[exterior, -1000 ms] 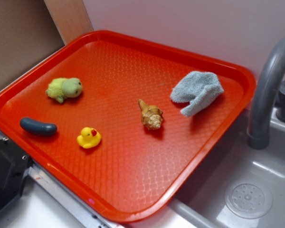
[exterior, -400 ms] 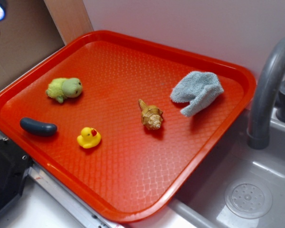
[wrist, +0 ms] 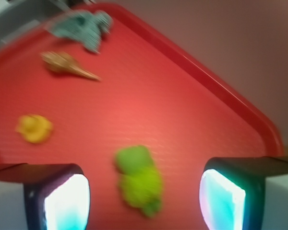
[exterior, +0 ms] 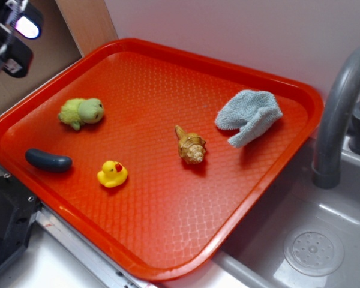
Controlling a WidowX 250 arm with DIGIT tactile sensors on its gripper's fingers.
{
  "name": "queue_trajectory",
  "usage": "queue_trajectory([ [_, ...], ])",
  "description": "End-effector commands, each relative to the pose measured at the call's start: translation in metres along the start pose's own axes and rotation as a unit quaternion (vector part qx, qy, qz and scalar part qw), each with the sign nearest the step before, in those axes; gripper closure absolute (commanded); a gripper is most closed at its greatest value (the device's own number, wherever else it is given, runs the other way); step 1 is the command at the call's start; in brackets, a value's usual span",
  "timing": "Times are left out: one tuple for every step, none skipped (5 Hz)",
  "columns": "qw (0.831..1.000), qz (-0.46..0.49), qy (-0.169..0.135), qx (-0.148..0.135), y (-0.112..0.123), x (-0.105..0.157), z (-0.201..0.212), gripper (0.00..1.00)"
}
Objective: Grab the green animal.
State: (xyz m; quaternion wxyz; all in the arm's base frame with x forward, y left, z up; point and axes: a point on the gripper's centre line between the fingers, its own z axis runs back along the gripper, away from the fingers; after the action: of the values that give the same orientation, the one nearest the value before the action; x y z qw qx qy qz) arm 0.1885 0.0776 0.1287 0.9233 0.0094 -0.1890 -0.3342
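Note:
The green animal [exterior: 81, 112] lies on the left part of the red tray [exterior: 168, 240], with its green head to the right and its paler body to the left. My gripper [exterior: 12, 33] enters at the top left corner of the exterior view, high above and left of the animal. In the blurred wrist view the green animal [wrist: 139, 179] shows on the tray between my two wide-apart fingers, and the gripper [wrist: 144, 203] is open with nothing in it.
On the tray also lie a yellow duck [exterior: 112, 174], a dark oblong piece [exterior: 48, 160], a tan seashell [exterior: 190, 146] and a blue-grey cloth [exterior: 249, 115]. A grey faucet [exterior: 339, 114] and sink [exterior: 312, 249] stand to the right. A wooden board [exterior: 87, 24] leans behind the tray.
My gripper has come into the exterior view at the top left corner and moved further in. The objects on the tray have not moved.

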Motion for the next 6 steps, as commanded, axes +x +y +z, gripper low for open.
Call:
queue_trajectory([
  [0.998,-0.046,0.039,0.014,0.005,-0.003,-0.037,0.0],
  [0.996,-0.075,0.043,-0.009,-0.011,-0.005,-0.052,0.0],
  [0.995,-0.084,0.052,-0.017,-0.015,-0.009,-0.064,0.0],
  [0.993,-0.079,0.085,-0.014,-0.009,-0.017,-0.085,0.0],
  [0.993,-0.072,0.097,-0.013,-0.003,-0.021,-0.094,0.0],
  [0.991,-0.08,0.101,-0.027,-0.005,-0.022,-0.104,0.0],
])
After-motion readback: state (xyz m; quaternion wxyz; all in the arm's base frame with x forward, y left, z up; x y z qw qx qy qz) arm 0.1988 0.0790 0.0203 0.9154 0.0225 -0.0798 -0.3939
